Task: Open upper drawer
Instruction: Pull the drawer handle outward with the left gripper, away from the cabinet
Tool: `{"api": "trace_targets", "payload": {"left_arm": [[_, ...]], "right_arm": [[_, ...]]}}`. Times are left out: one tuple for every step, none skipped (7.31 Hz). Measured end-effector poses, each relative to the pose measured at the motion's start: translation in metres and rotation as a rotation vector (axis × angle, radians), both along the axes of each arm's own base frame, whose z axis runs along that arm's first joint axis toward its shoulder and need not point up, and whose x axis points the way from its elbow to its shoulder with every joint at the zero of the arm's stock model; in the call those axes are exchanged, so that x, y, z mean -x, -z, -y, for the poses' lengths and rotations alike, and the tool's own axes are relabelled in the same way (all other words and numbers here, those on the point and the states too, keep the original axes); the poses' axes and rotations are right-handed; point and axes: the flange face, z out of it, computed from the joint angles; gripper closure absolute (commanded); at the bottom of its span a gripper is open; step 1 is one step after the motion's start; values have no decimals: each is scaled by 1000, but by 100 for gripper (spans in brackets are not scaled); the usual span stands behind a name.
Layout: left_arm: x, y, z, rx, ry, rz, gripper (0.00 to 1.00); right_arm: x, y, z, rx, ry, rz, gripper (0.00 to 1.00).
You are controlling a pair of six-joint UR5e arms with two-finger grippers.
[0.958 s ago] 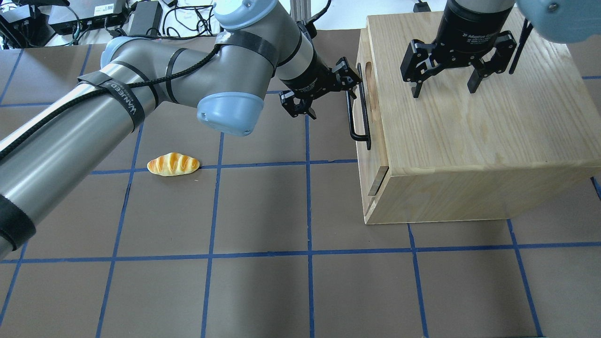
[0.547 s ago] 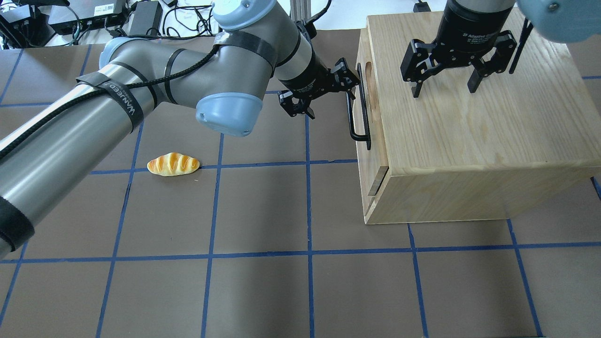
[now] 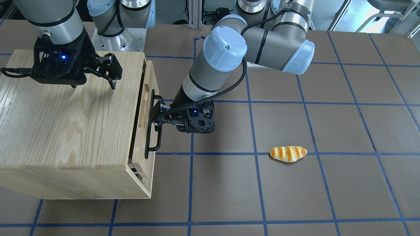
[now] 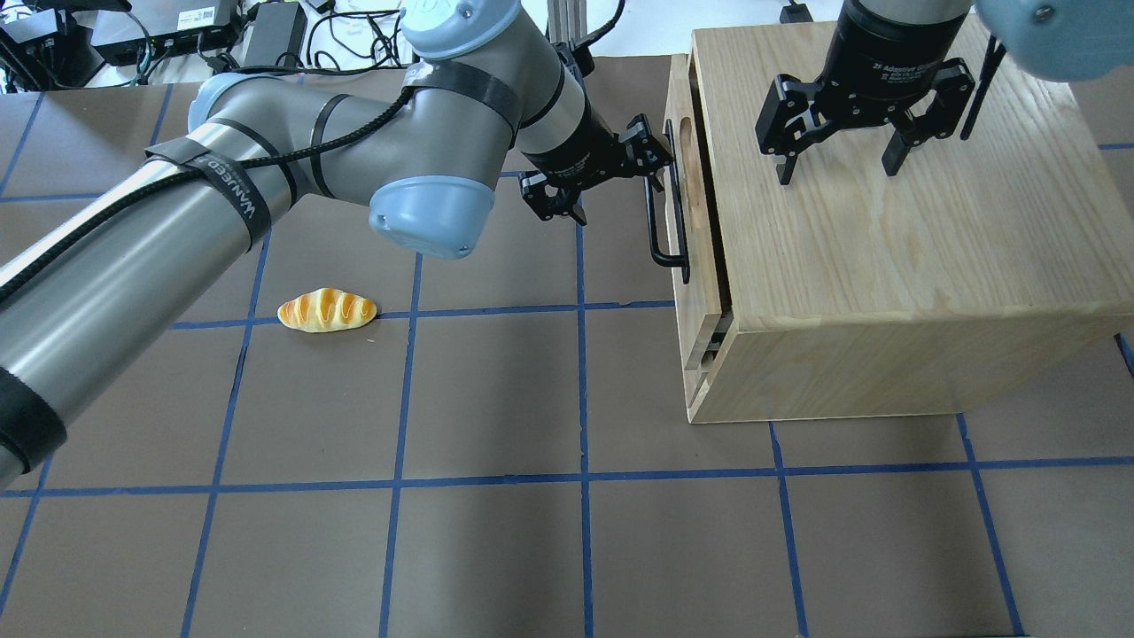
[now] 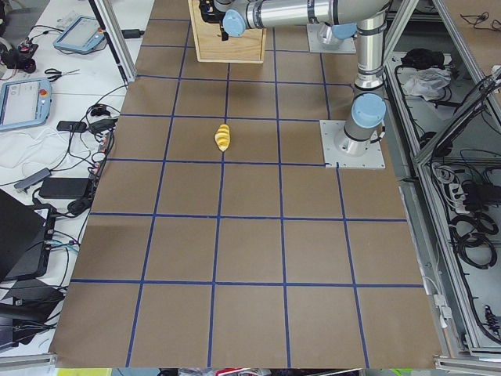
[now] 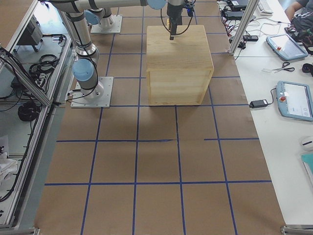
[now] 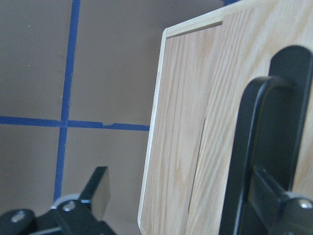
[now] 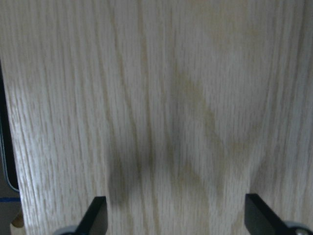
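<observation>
The upper drawer (image 4: 684, 186) is a light oak front with an oval cut-out and a long black bar handle (image 4: 654, 226). It stands slightly out from the oak cabinet (image 4: 886, 257), with a dark gap behind its front. My left gripper (image 4: 617, 186) is open, and one finger is hooked behind the handle (image 3: 154, 131) near its far end. The left wrist view shows that finger (image 7: 274, 200) at the black bar (image 7: 247, 147), with the other finger (image 7: 98, 193) well apart. My right gripper (image 4: 839, 168) is open, fingertips down at the cabinet top (image 3: 65, 124).
A toy bread roll (image 4: 328, 310) lies on the brown, blue-taped table to the left of the cabinet; it also shows in the front view (image 3: 288, 153). The lower wooden front panel (image 3: 141, 178) sits under the drawer. Cables and power supplies (image 4: 177, 35) lie beyond the table's far edge.
My left gripper has moved left, away from the cabinet, with the handle. The upper drawer has slid out a little and a gap has opened behind its front. The right gripper has not moved.
</observation>
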Motion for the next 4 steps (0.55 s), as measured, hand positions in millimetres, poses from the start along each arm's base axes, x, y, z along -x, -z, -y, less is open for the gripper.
{"api": "trace_targets", "payload": {"left_arm": [[-3, 1, 1, 5, 7, 9, 0], [-11, 5, 4, 8, 14, 21, 0], [-24, 11, 9, 5, 9, 30, 0], [-35, 13, 13, 3, -1, 33, 0]], "right_arm": [[0, 0, 0, 0, 0, 0, 0], [0, 0, 0, 0, 0, 0, 0], [0, 0, 0, 0, 0, 0, 0], [0, 0, 0, 0, -1, 0, 0]]}}
